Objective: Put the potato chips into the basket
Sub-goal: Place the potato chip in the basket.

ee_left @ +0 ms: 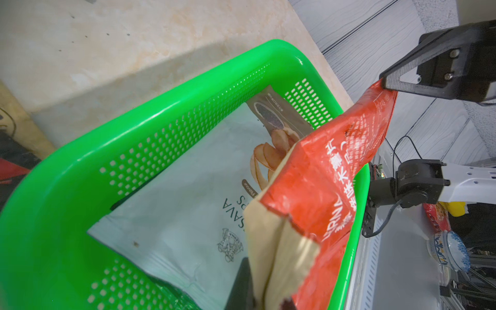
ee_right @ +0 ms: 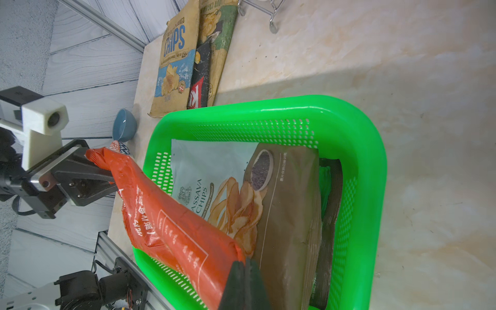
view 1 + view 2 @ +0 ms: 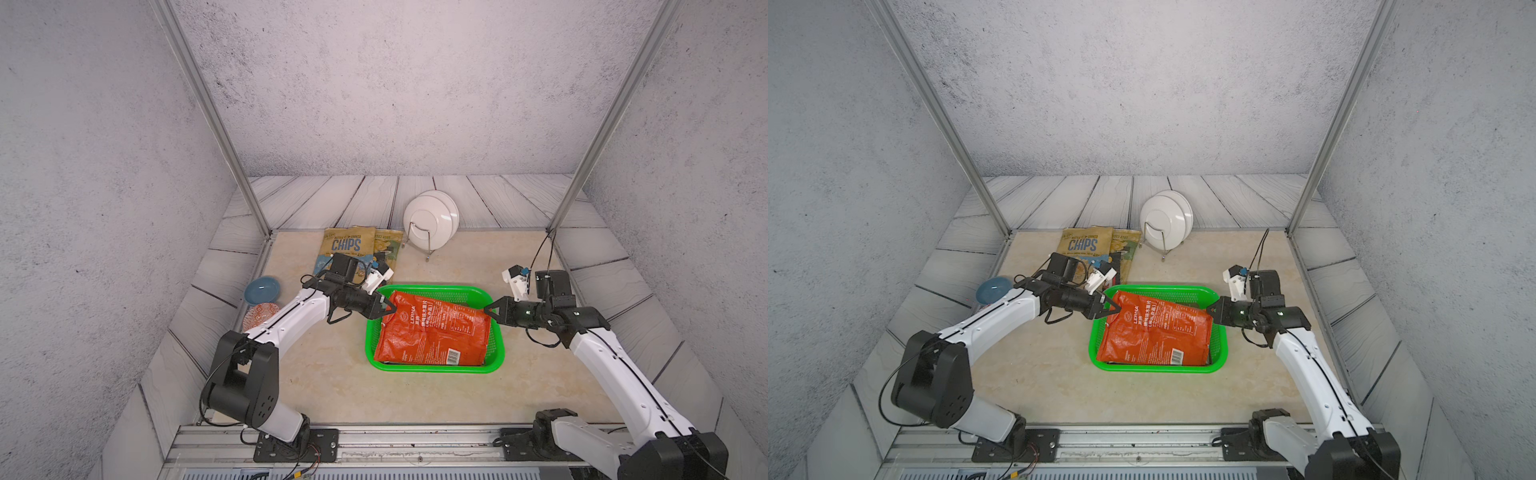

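Left gripper and right gripper each clamp 1 end of the orange bag, stretching it flat above the basket, over the pale bag.

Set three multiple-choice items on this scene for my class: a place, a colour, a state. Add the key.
1. Where is the tan CHIPS bag? A) on the table behind the green basket B) inside it C) in mid-air
2. What colour is the snack bag held by the left gripper and the right gripper? A) pale blue B) orange C) black
3. The right gripper is: A) open, empty B) shut on the bag's end C) out of view
Key: 1 A, it lies beyond the far rim; 2 B, its surface is orange; 3 B, closed jaws pinch its end.
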Controlling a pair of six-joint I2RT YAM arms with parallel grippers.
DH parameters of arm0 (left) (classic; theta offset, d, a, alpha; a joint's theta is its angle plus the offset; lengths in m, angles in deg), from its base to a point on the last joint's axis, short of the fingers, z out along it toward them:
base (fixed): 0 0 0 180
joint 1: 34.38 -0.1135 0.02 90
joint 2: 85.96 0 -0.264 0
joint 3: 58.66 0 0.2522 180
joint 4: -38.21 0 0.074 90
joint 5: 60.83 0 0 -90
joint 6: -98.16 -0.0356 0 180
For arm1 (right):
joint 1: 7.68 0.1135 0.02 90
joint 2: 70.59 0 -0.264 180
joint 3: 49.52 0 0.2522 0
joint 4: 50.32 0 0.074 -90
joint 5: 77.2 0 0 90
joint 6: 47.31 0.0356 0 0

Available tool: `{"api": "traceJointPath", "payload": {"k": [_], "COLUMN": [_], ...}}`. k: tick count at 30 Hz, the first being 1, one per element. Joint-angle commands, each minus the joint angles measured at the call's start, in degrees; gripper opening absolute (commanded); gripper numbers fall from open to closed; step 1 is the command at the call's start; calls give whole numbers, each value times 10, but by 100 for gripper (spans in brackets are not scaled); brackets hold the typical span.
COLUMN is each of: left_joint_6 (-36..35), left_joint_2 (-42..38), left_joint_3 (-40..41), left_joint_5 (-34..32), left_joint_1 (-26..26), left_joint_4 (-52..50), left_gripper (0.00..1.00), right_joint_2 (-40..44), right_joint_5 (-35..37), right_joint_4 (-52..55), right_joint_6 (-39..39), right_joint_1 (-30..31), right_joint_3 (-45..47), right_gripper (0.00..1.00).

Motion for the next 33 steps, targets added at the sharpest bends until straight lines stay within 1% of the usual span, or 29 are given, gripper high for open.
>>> {"api": "traceJointPath", "payload": {"k": [1, 6, 9, 12, 15, 18, 19, 20, 22, 25, 27, 30, 31, 33], "left_joint_6": [-3, -19, -27, -38, -50, -61, -66, -70, -79, -91, -94, -97, -97, -99], "left_joint_2": [12, 12, 8, 7, 2, -12, -19, -26, -39, -63, -82, -116, -126, -133], "left_joint_3": [-11, -3, 1, -1, -5, -8, -9, -13, -19, -30, -40, -41, -37, -41], "left_joint_5": [-60, -76, -92, -103, -105, -118, -123, -129, -139, -150, -171, -216, -241, -287], "left_joint_1": [-11, -11, -11, -11, -11, -12, -13, -13, -13, -13, -13, -18, -23, -37], "left_joint_4": [-17, -18, -17, -28, -46, -57, -61, -64, -75, -95, -109, -113, -103, -95], "left_gripper": [10, 11, 15, 26, 38, 42, 45, 45, 53, 68, 76, 97, 99, 99], "right_joint_2": [-15, -47, -70, -95, -112, -120, -121, -122, -122, -113, -104, -90, -83, -72], "right_joint_5": [53, 53, 52, 50, 47, 46, 46, 46, 53, 60, 50, 19, 7, -3], "right_joint_4": [-9, -22, -27, -31, -33, -31, -27, -23, -10, 2, 2, -14, -24, -40], "right_joint_6": [-2, -4, -7, -10, -10, -10, -12, -15, -19, -20, -15, 2, 9, 20], "right_joint_1": [-8, -8, -8, -8, -8, -8, -8, -8, -8, -8, -8, -7, -6, -1], "right_joint_3": [-14, -21, -29, -38, -51, -65, -71, -78, -92, -107, -108, -95, -86, -70], "right_gripper": [0, 0, 0, 0, 17, 33, 37, 41, 48, 50, 50, 50, 50, 50]}}
